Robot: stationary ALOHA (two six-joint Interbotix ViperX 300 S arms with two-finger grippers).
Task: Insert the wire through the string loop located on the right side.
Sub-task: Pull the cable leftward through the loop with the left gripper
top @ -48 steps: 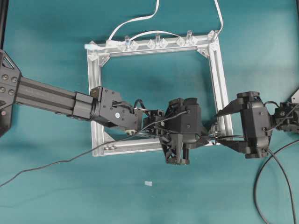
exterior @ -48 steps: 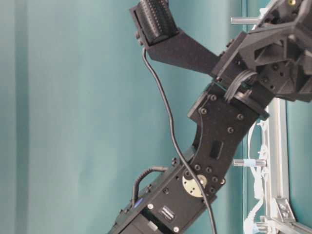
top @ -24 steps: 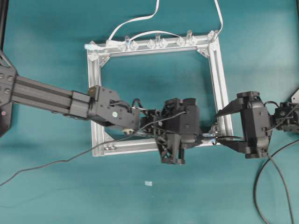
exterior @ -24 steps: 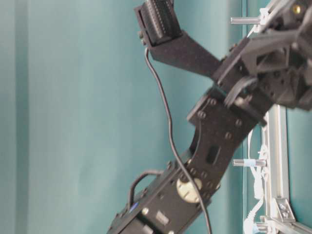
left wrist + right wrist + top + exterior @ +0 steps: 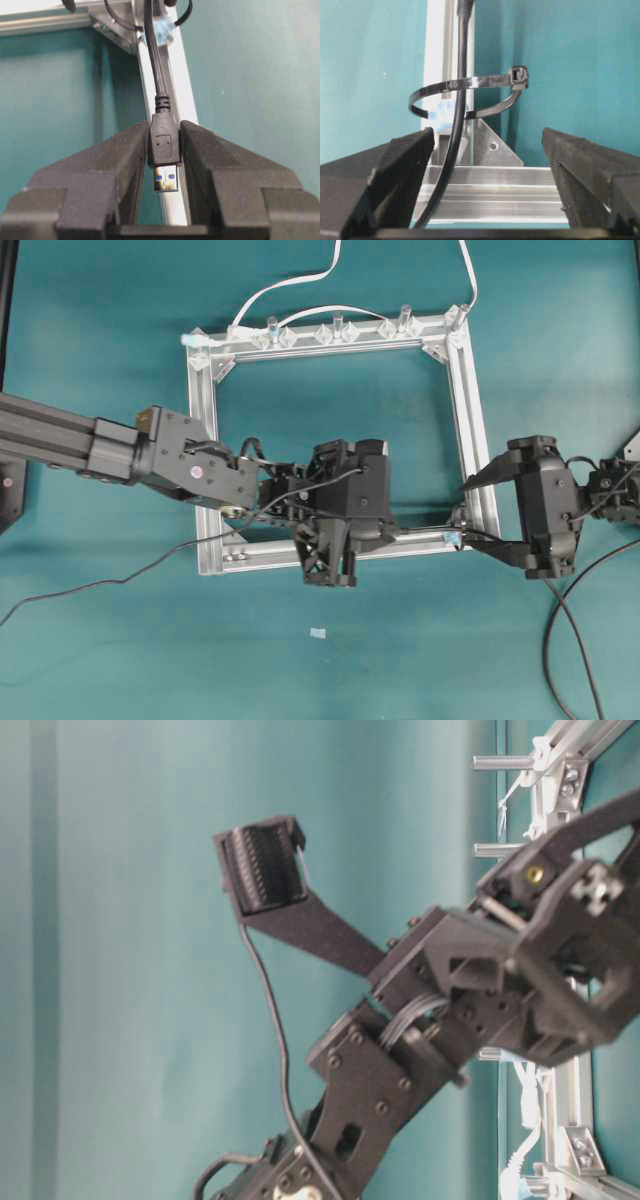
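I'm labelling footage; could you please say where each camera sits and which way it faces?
Overhead: above, facing down; square aluminium frame, both arms.
Table-level: low, sideways; left arm fills it.
Left wrist: behind left claw, gripping thin black cable's USB plug.
Right wrist: behind open right claw, facing black plastic tie loop.
Both wrists share cable, frame.

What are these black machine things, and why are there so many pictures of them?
They are two robot arms on a teal table. One camera looks from above, one from the side, and one rides on each wrist. A silver frame lies on the table with white cables at its top. The left tool squeezes the plug of a black wire. That wire passes through a thin black loop. The right tool waits open beside it.
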